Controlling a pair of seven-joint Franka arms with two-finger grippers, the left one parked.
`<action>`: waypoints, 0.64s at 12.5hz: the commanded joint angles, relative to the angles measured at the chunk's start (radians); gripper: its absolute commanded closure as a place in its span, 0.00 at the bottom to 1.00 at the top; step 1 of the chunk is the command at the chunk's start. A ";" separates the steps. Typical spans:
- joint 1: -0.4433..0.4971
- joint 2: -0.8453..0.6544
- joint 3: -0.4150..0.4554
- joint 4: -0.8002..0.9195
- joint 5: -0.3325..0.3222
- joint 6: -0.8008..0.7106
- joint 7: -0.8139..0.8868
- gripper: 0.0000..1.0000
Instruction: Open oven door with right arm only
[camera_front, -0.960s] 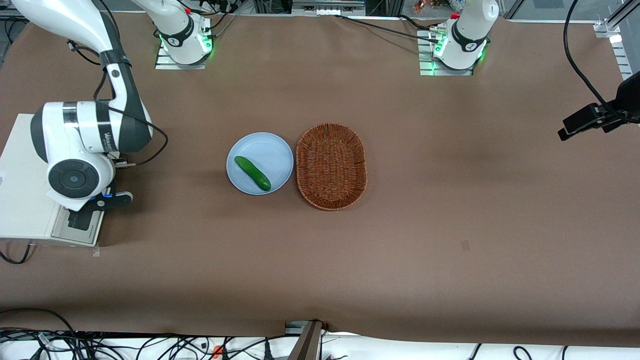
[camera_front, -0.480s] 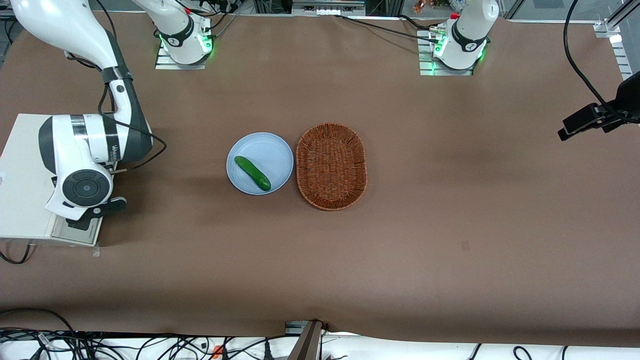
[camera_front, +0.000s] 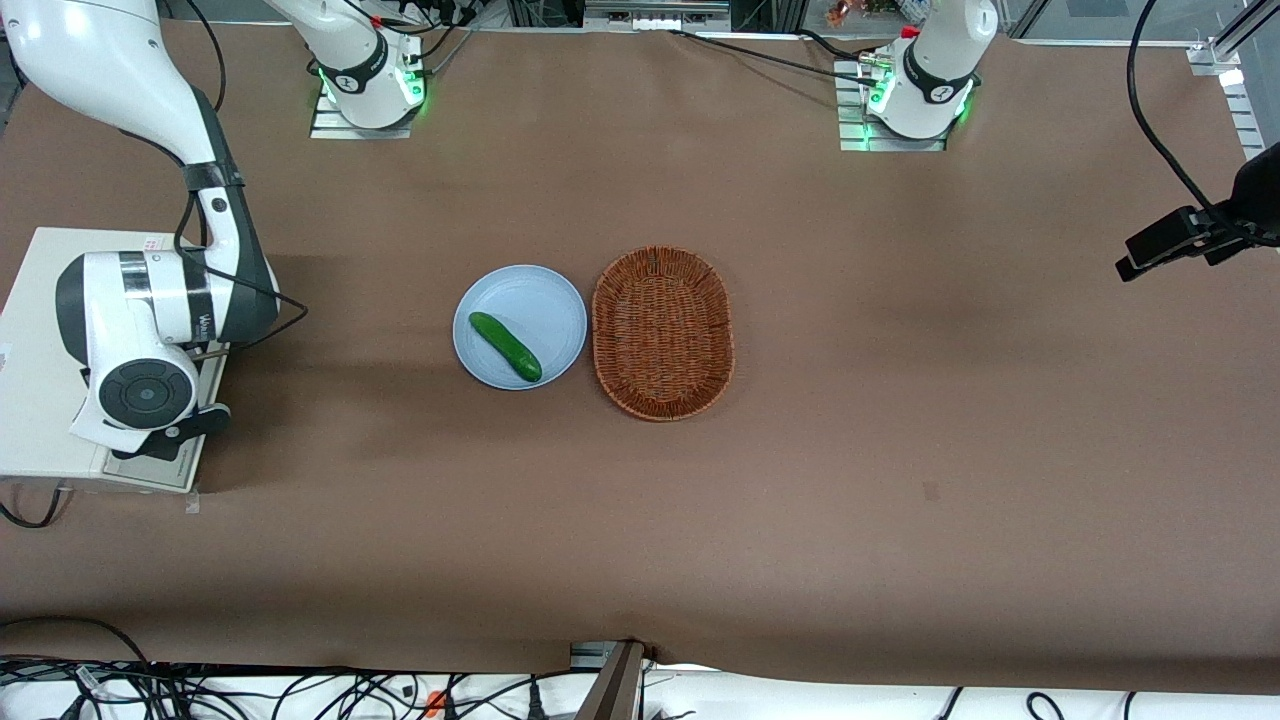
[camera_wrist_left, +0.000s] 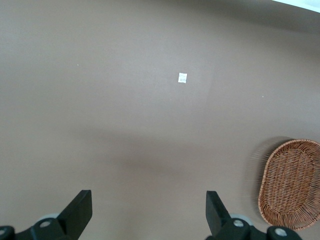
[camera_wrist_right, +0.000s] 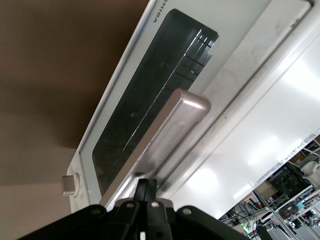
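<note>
The cream-white toaster oven (camera_front: 40, 340) stands at the working arm's end of the table. The right arm (camera_front: 140, 300) bends over its top, with the wrist above the oven's front edge. In the right wrist view the oven door (camera_wrist_right: 150, 105) shows its dark glass window and a silver bar handle (camera_wrist_right: 170, 130). The door lies close against the oven body. My gripper (camera_wrist_right: 147, 186) is shut, its two black fingers pressed together with nothing between them. The tips sit right at the handle, by the door's upper edge. In the front view the gripper (camera_front: 150, 445) is mostly hidden under the wrist.
A knob (camera_wrist_right: 70, 184) sits beside the door. A light blue plate (camera_front: 555, 300) with a cucumber (camera_front: 505, 346) lies mid-table, with a brown wicker basket (camera_front: 662, 332) next to it. The basket also shows in the left wrist view (camera_wrist_left: 292, 182).
The right arm's wrist has swung farther over the oven, toward the working arm's end of the table. The gripper has come down closer to the oven's front edge. Plate and basket are unmoved.
</note>
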 joint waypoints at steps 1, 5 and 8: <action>-0.003 0.002 0.004 0.007 -0.017 0.008 -0.020 1.00; -0.007 0.014 0.005 0.007 -0.010 0.031 -0.019 1.00; -0.007 0.022 0.005 0.007 0.009 0.046 -0.011 1.00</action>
